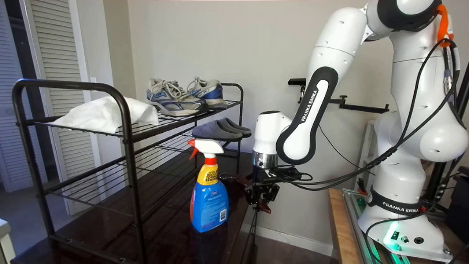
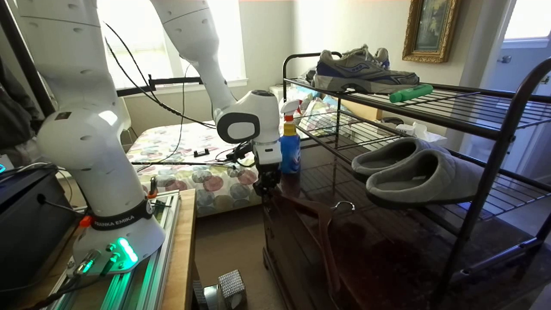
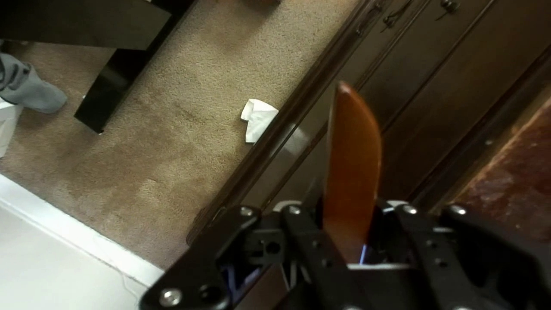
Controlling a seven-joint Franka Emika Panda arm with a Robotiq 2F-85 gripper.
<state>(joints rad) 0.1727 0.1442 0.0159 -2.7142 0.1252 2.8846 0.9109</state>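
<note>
My pincer grasping wooden hanger by one end, right of centre in wrist view, tip toward frame top. Spray bottle upright near me in both exterior views.

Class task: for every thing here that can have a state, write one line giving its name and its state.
Pincer: closed on the hanger
Hanger: gripped near one end
Spray bottle: upright on the dresser
Rack: standing upright
Sneakers: soles down, on the rack
Slippers: unworn, soles down
Green tube: lying on its side
White bundle: rumpled
Paper: folded over
Base light: lit green
</note>
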